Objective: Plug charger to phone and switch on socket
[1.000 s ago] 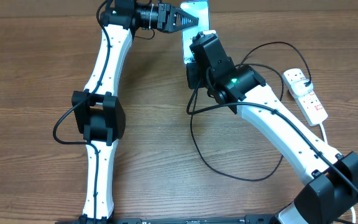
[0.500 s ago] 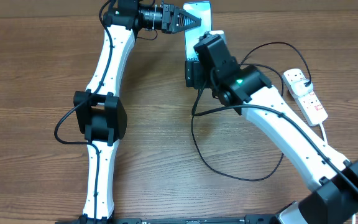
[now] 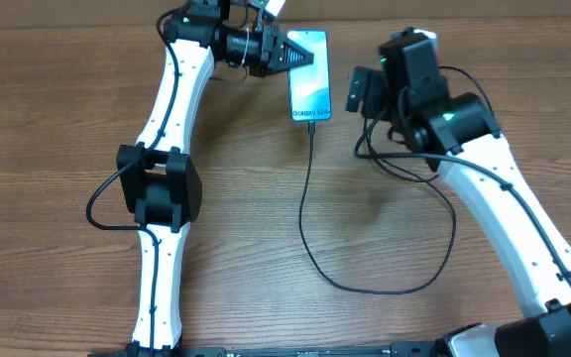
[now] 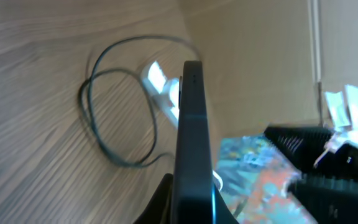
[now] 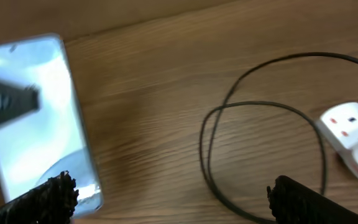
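The phone (image 3: 310, 77) is held up over the back middle of the table, light blue screen up with "Galaxy" text near its lower edge. My left gripper (image 3: 298, 55) is shut on its upper left edge; the left wrist view shows the phone (image 4: 191, 137) edge-on between the fingers. The charger cable (image 3: 303, 198) runs from the phone's bottom edge down into a wide loop. My right gripper (image 3: 363, 94) stands open to the right of the phone, holding nothing, with cable (image 5: 210, 149) below it. The socket (image 5: 353, 132) shows white with red switches; the right arm hides it overhead.
The black cable loops across the table's middle and right (image 3: 434, 268). A beige wall (image 4: 260, 56) stands behind the table's far edge. The left arm's elbow (image 3: 157, 188) hangs over the left side.
My right gripper has opened, let go at the phone's bottom edge and pulled away to the right. The phone now shows uncovered with the cable in it.
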`<state>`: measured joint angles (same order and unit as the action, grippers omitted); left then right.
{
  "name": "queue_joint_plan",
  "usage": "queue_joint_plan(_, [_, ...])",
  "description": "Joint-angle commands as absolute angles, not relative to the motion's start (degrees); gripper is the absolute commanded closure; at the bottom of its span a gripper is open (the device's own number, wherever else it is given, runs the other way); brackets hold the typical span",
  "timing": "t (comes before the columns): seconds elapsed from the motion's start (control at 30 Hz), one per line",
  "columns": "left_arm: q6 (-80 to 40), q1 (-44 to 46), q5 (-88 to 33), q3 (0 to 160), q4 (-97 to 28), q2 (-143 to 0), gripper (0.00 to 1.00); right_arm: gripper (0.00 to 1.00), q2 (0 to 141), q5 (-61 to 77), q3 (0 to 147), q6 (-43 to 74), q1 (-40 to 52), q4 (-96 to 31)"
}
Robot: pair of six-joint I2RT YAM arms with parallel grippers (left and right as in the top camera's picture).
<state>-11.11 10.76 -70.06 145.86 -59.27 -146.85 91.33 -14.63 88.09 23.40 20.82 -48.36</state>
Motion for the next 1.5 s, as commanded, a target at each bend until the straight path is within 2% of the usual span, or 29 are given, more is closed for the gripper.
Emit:
queue_joint_plan(0.0, [-2.90, 10.55, -66.08, 146.34, -63.72, -146.89, 0.96, 0.00, 89.89, -15.38, 89.76, 24.27, 19.29, -48.34])
queue_joint_plan(0.13, [-1.41, 10.57, -54.13, 146.34, -70.57, -146.89, 0.96, 0.00, 89.89, -15.35, 89.76, 24.34, 18.33, -48.36])
queue_joint_plan(0.37, [1.72, 10.59, -48.25, 146.28, -75.31, -146.89, 0.96, 0.00, 89.89, -15.38, 89.76, 24.49, 18.24, -48.07])
queue_joint_plan(0.87, [-0.86, 11.81, -48.05, 134.02, -71.77, -146.89, 0.96, 0.00, 89.89, -15.38, 89.76, 24.47, 18.24, -48.16])
queue_joint_plan(1.47, [-2.68, 12.05, -46.06, 129.40, -70.81, -146.91, 0.96, 0.00, 89.91, -15.31, 89.76, 24.49, 18.24, -48.38])
